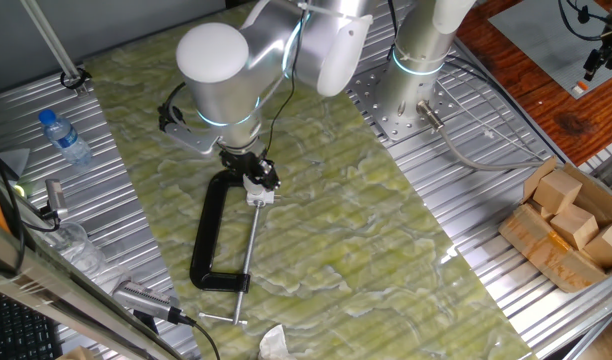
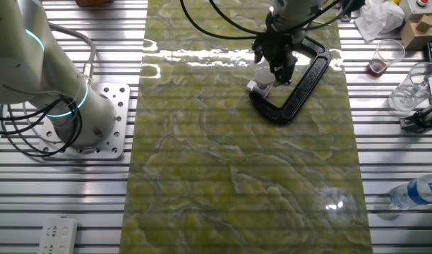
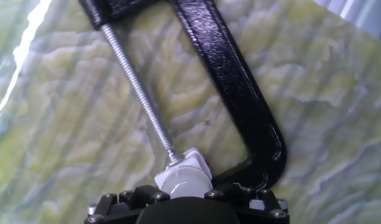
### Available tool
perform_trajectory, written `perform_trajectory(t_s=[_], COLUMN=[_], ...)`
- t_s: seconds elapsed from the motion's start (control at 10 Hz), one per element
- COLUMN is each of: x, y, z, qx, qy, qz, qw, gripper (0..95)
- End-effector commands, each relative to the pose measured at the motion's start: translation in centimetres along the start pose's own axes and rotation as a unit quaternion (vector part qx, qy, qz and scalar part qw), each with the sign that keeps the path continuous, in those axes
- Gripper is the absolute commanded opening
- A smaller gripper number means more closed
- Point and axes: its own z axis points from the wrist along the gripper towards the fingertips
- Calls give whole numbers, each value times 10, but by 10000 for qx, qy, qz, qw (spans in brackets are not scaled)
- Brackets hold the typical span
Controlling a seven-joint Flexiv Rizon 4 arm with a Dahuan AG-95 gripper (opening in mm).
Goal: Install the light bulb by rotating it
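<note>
Bulb (image 3: 183, 182) sits in its white socket (image 3: 192, 162), fingers (image 2: 279, 70) apparently open around it; twist squarely, keeping the clamp (image 3: 240, 93) undisturbed.

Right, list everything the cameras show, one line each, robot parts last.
light bulb: one, pale grey-white, at the hand's tip, over a white socket block held in the clamp
socket block: one, white, at the end of the clamp screw
C-clamp: one, black, threaded silver screw, flat on the mat
mat: one, yellow-green marbled, covering the table's middle
water bottle: one, clear with blue cap, standing on the metal table beside the mat
wooden blocks: several, light brown, in a cardboard box at the table's edge
power strip: one, white, table corner
plastic cups: two, clear, near the clamp's side of the table
arm: one, silver-white
hand: one, black, down over the bulb; grip hidden
</note>
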Motion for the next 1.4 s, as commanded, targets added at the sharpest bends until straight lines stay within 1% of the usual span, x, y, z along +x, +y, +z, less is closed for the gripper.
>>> perform_trajectory(t_s=[0.1,0.4,0.5,0.6,0.7,0.8,1.0,1.2,1.4], x=[0,0,0,0,0,0,0,0,0], y=[0,0,0,0,0,0,0,0,0], z=[-1,-2,-2,-2,-2,-2,-2,-1,0], qx=[-11,-35,-27,-19,-35,-13,11,10,5], qy=[-249,-331,-353,-354,-346,-305,-276,-265,-258], qz=[-1661,-2326,-2651,-2865,-3120,-3262,-3431,-3667,-3757], qw=[9858,9720,9636,9574,9495,9448,9389,9299,9264], gripper=[760,760,760,760,760,760,760,760,760])
